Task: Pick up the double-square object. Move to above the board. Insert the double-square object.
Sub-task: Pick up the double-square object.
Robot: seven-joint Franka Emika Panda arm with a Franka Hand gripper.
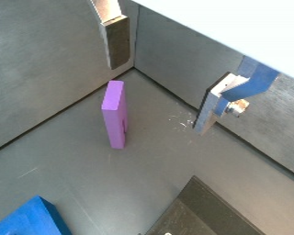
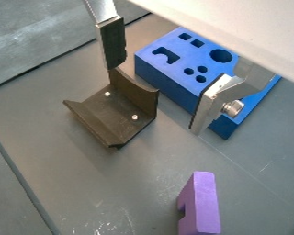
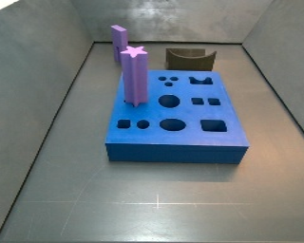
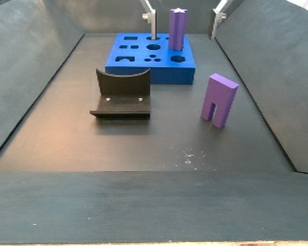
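Wrist views showed gripper (image 1: pixel 175 69) spread empty above the floor near the upright double-square object (image 1: pixel 115 113), off the board (image 2: pixel 193 66); pick pending, descend next.

In a side view the double-square object (image 4: pixel 219 99) stands upright on the floor right of centre, well apart from the board (image 4: pixel 153 63) at upper centre. A star-topped peg (image 4: pixel 177 29) stands in the board's right part. The fixture (image 4: pixel 122 93) sits left of centre, in front of the board. The claw (image 4: pixel 184 8) hangs open above the floor in front of the board, at the top edge.
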